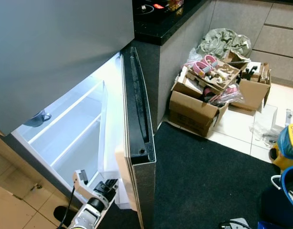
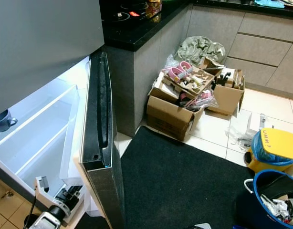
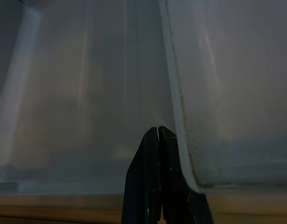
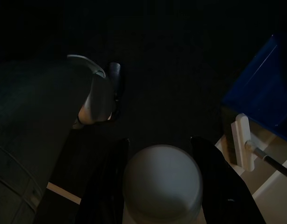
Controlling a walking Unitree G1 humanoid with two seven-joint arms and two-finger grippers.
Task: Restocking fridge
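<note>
The tall steel-grey fridge door (image 1: 137, 143) stands open. Beside its lower inner edge, the left gripper (image 3: 157, 140) has its fingers pressed together, empty. Down over the black floor mat, the right gripper (image 4: 160, 154) clamps a rounded white container (image 4: 162, 184), its long axis along the fingers. Stocking seems next: lift it toward the lit white shelves (image 1: 65, 129).

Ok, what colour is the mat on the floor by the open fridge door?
Black. The mat shows best in the right eye view, lying beside the fridge door.
</note>
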